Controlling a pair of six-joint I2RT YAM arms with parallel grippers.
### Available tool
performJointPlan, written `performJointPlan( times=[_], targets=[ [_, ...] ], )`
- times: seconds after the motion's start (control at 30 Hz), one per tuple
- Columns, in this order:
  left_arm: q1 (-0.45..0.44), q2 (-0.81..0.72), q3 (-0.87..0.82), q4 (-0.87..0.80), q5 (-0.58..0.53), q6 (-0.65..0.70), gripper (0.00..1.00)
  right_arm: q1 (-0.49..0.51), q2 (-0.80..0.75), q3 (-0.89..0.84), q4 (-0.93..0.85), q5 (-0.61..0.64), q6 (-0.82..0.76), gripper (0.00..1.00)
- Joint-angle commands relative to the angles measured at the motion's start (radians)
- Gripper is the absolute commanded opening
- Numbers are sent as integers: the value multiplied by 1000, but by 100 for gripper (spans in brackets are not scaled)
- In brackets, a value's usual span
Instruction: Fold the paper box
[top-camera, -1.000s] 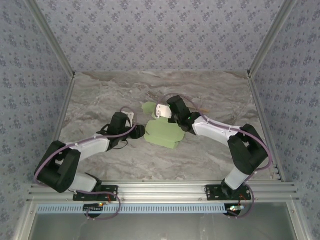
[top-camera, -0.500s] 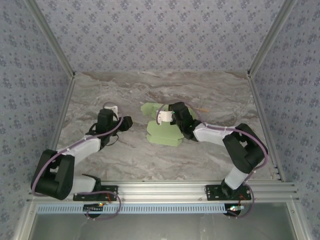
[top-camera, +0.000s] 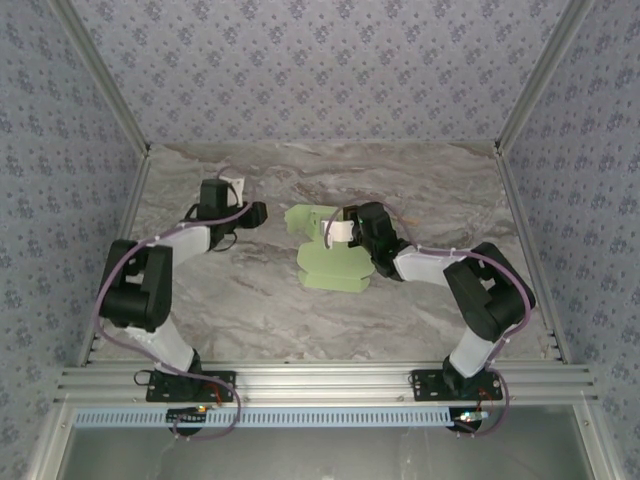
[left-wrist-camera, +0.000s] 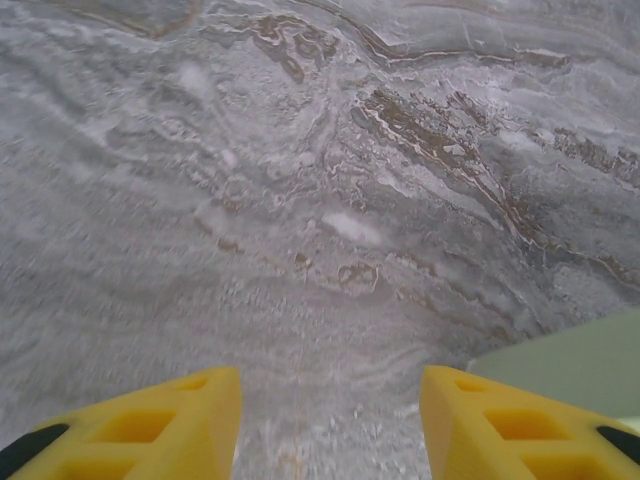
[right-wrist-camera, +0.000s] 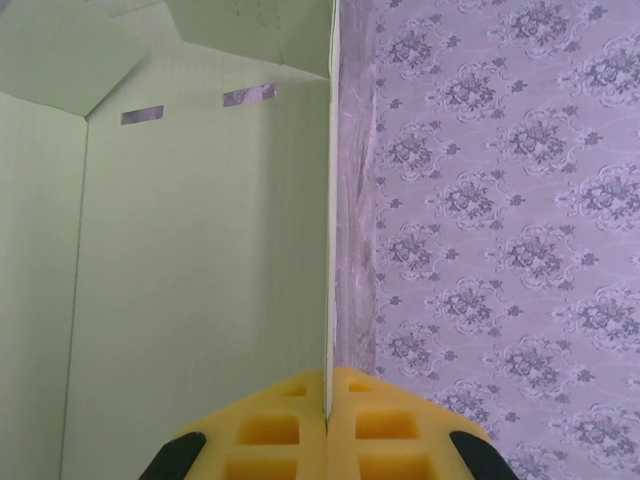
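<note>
The left jaws are apart over bare worktop (top-camera: 200, 290), their yellow fingers (left-wrist-camera: 190, 420) touching nothing. The box (top-camera: 335, 265) lies to their right at mid-worktop, near but clear of them. The right jaws are clamped together on a thin card edge (right-wrist-camera: 328, 250) at the box's far side.

Open marble on 3 sides of the paper box (top-camera: 330, 262)
The table (top-camera: 250, 300) is bare near, far and left; the right arm (top-camera: 430, 262) bars its right side.
</note>
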Motion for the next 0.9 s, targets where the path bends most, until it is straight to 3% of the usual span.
performJointPlan(
  times=[0.0, 0.23, 0.4, 0.87],
  targets=[
    [4, 84, 102, -116, 87, 89, 50, -9, 16, 2, -12, -37, 14, 0],
    [-58, 243, 270, -222, 196, 201, 48, -19, 24, 33, -60, -51, 42, 0],
    [-75, 231, 235, -161, 302, 218, 48, -30, 26, 47, -87, -62, 55, 0],
    [-116, 171, 138, -82, 381, 268, 48, -28, 64, 53, -51, -33, -15, 0]
  ],
)
